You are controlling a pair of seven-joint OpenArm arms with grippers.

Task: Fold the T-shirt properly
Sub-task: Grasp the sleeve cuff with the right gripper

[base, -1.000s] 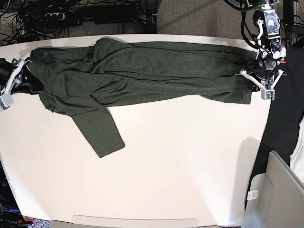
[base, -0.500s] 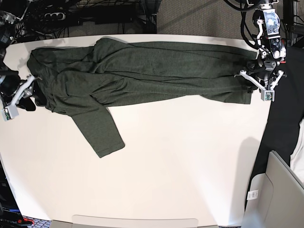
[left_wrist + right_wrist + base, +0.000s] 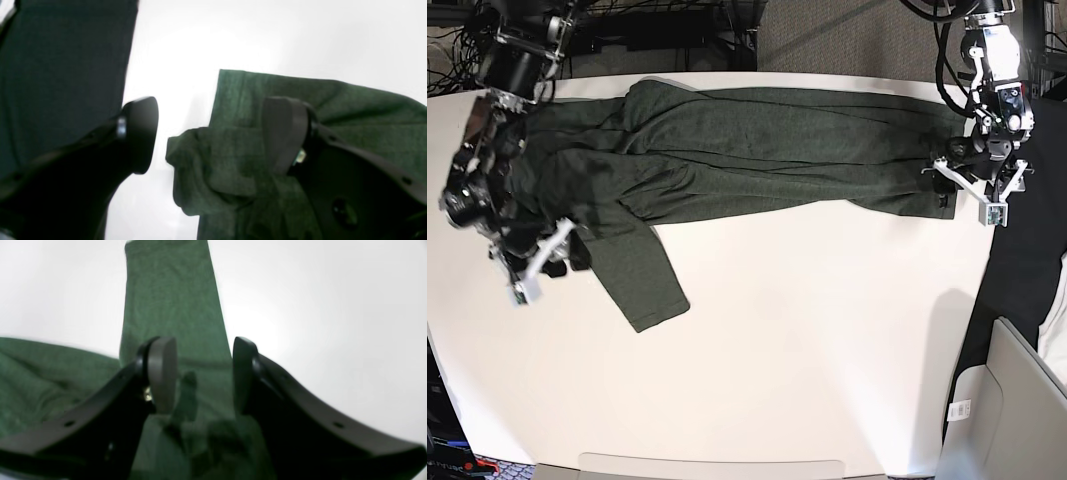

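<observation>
T-shirt (image 3: 757,150) across table's (image 3: 827,340) far side, sleeve (image 3: 642,280) trailing nearer

I see a white tabletop (image 3: 827,340); past its far edge, a tangle of black cables (image 3: 577,30) on grey carpet (image 3: 847,35); off its right edge hangs a black cloth (image 3: 1027,270), with a grey bin (image 3: 1007,410) near the front corner.

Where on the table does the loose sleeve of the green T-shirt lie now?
In the base view the sleeve lies flat on the table's left half, pointing toward the near edge, beside the right gripper.
</observation>
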